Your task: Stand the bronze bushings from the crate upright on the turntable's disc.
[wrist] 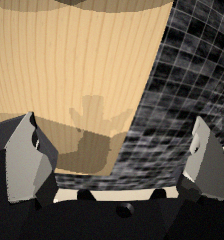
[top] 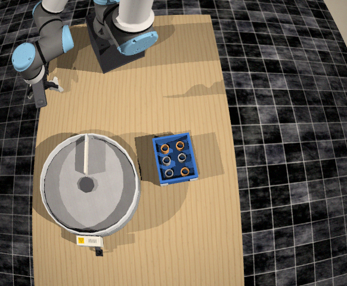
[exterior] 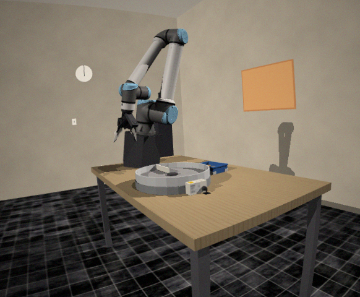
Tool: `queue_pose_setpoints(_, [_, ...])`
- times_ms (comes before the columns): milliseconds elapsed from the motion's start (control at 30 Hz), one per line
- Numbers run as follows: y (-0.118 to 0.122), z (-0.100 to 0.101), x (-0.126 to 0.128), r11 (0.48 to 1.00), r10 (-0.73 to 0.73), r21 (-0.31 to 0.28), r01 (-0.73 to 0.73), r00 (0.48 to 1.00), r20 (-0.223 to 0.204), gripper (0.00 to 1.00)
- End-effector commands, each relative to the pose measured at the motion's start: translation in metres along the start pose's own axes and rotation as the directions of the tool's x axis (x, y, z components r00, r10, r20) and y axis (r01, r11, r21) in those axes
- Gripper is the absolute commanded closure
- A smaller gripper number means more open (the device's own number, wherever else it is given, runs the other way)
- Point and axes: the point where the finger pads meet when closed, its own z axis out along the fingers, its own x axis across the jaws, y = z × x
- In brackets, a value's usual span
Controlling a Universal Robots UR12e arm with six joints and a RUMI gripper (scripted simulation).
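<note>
The blue crate [top: 193,157] [exterior: 220,169] holds three bronze bushings: two at its back, left [top: 164,152] and right [top: 180,149], and one at front right [top: 185,175]. Three steel bushings stand there too: middle left [top: 166,164], middle right [top: 182,161] and front left [top: 169,176]. The turntable's grey disc [top: 105,196] [exterior: 171,174] has a dark hub [top: 86,184] at its centre; no bushing shows on it. My gripper [top: 45,93] [exterior: 125,140] [wrist: 115,114] is open and empty, high above the table's left edge at the back, away from crate and turntable.
A raised wall [top: 43,196] [exterior: 164,184] rings the disc. A thin pale divider [top: 86,154] [exterior: 162,168] runs from the back wall towards the hub. A white box [top: 89,241] [exterior: 196,187] sits at the turntable's front. The arm's dark base stands behind.
</note>
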Motion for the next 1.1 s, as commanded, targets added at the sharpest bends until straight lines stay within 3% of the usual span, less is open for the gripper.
queue_pose_setpoints(0, [-0.042, -0.005, -0.014, 0.994, -0.099, 0.04, 0.099, 0.995, -0.009, 0.0])
queue_pose_setpoints(267, [-0.153, -0.025, -0.091, 0.904, -0.395, 0.159, 0.397, 0.918, -0.044, 0.0])
queue_pose_setpoints(467, [-0.204, -0.037, -0.146, 0.813, -0.539, 0.218, 0.54, 0.839, -0.07, 0.0])
queue_pose_setpoints(700, [-0.219, -0.041, -0.166, 0.778, -0.582, 0.236, 0.582, 0.809, -0.08, 0.0])
queue_pose_setpoints(1067, [-0.22, -0.041, -0.167, 0.775, -0.585, 0.237, 0.585, 0.807, -0.08, 0.0])
